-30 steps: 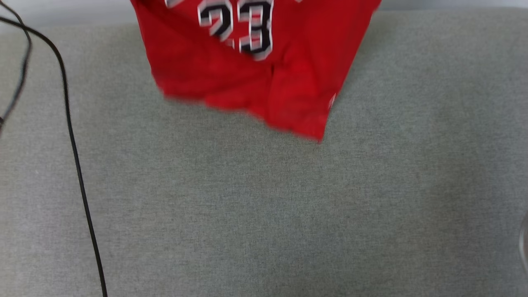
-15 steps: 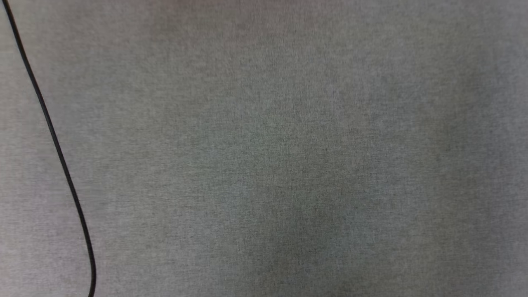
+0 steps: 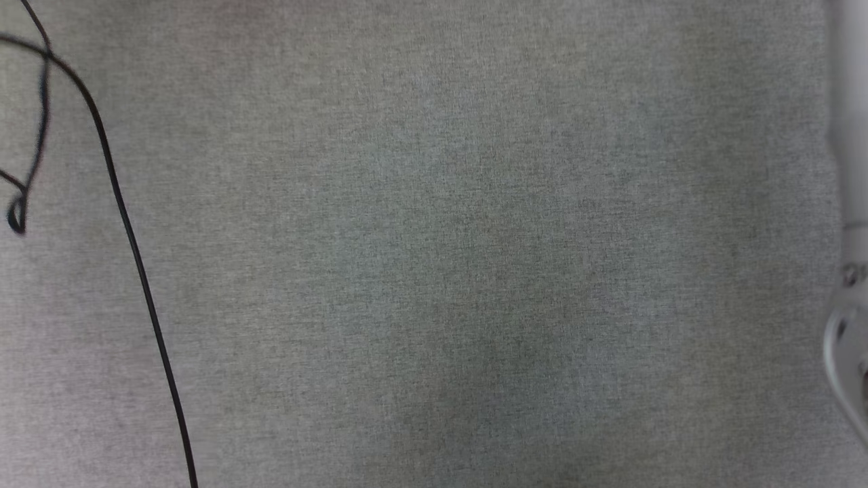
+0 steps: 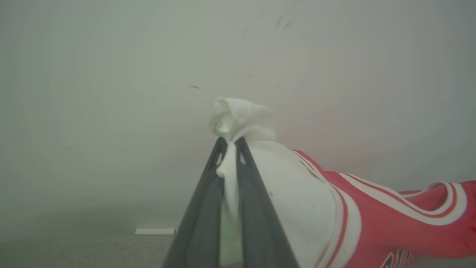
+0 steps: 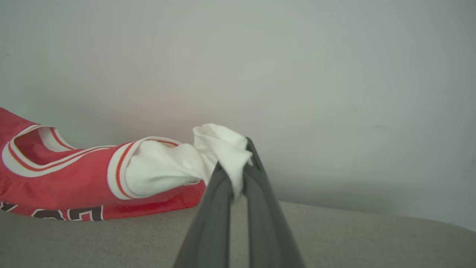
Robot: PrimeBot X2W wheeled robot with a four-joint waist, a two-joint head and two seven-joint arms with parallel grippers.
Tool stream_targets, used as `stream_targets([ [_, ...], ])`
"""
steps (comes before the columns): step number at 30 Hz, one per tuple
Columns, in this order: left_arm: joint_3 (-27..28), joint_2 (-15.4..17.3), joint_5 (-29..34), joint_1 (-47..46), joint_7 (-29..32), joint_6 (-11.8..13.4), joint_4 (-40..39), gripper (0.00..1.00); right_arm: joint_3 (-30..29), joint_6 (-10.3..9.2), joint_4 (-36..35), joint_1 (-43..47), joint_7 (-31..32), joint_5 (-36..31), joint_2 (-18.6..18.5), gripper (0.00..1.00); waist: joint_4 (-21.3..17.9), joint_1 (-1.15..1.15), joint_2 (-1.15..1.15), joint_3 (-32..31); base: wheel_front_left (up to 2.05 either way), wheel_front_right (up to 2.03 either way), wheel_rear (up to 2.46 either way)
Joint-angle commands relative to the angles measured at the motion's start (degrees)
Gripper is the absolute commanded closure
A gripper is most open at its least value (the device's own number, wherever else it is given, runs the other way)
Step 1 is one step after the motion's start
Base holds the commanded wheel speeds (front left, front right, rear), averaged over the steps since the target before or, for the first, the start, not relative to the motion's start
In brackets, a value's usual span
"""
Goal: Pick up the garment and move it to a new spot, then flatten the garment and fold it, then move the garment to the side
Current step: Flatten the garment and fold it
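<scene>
The garment [image 4: 386, 223] is a red jersey with white sleeves and red-and-white striped trim. In the left wrist view my left gripper [image 4: 230, 143] is shut on one bunched white sleeve, and the red body trails off to the right. In the right wrist view my right gripper [image 5: 238, 163] is shut on the other white sleeve of the garment [image 5: 74, 182], whose red body stretches left, its lower edge down at the grey cloth surface [image 5: 334, 238]. Dark lettering shows along the red front.
The head view looks straight down on the grey cloth surface [image 3: 434, 257]. A black cable [image 3: 129, 237] runs down its left side with a loop near the left edge. A pale arm part [image 3: 851, 285] shows at the right edge. A plain pale wall [image 5: 297, 74] stands behind.
The head view has shifted. The garment's red hem, seen at its top a second ago, is out of that view now; the pale arm part has come in at the right.
</scene>
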Motion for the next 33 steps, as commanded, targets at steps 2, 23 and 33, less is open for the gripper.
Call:
stream_targets([
  [2, 1.2, -0.3, -1.1, 5.8, -0.4, -0.1, -2.1, 1.00, 1.5, -0.08, 0.9, 5.5, -1.3, 2.3, 0.1, 1.00, 0.2, -0.01, 0.00, -1.7, 0.00, 0.00, 0.00],
  [23, 11.5, -6.3, 1.9, 55.3, -0.4, -0.1, -28.5, 1.00, 2.6, -0.07, -21.1, 55.1, -0.2, 14.5, -4.3, 1.00, 2.4, -0.01, 0.00, -19.4, 0.00, 0.00, 0.00],
  [33, 15.5, -11.1, 6.8, 77.3, -0.4, -0.2, -35.9, 1.00, -3.5, -0.07, -40.8, 81.3, 7.6, 13.6, -0.8, 1.00, 1.6, -0.01, 0.00, -27.0, 0.00, 0.00, 0.00],
])
